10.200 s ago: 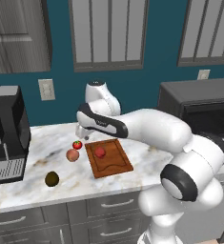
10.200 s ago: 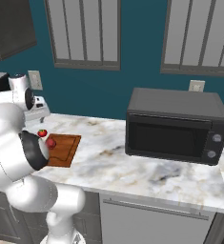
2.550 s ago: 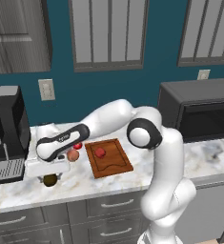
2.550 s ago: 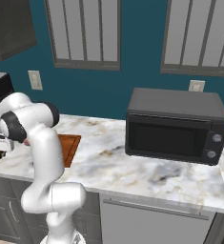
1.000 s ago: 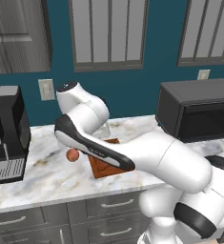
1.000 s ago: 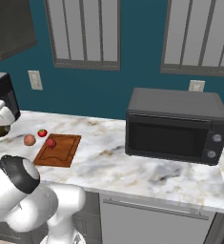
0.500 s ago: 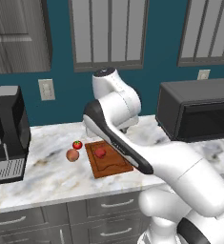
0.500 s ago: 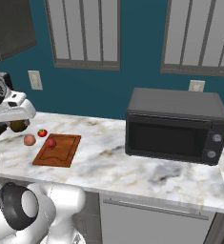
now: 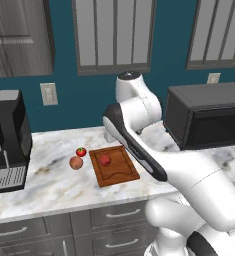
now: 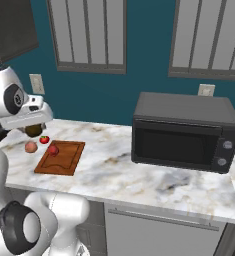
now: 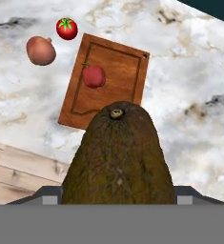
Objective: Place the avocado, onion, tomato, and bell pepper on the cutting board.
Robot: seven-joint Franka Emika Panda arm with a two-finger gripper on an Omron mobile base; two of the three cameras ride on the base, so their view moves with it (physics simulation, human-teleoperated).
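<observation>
Left base view: a marble counter [image 9: 49, 182] runs under a teal wall. A reddish-brown board [image 9: 114, 165] lies flat on it, with the pepper [image 9: 105, 160] resting on its far half. Just left of the board, on the bare marble, sit the tomato [image 9: 81, 151] and, nearer the front, the onion [image 9: 76, 162], close together. A coffee machine [image 9: 6, 140] stands at far left, a microwave [image 9: 207, 114] at right. The white arm [image 9: 139, 145] arches over the board's right side.

Right base view: the board [image 10: 61, 157] lies left of the microwave [image 10: 184, 131], the pepper [image 10: 53, 149] on its far left corner. The tomato [image 10: 44, 139] and onion [image 10: 31, 146] are on the marble beyond the board's left edge. The avocado [image 10: 33, 130] hangs under the white hand, above the counter behind the tomato.

Hand view: the avocado [image 11: 118, 157] sits large in the foreground, stem end up, clamped in the gripper [image 11: 117, 193] at its base. Far below it lie the board [image 11: 106, 82] with the pepper [image 11: 94, 76], and off the board the tomato [image 11: 66, 28] and onion [image 11: 40, 50].
</observation>
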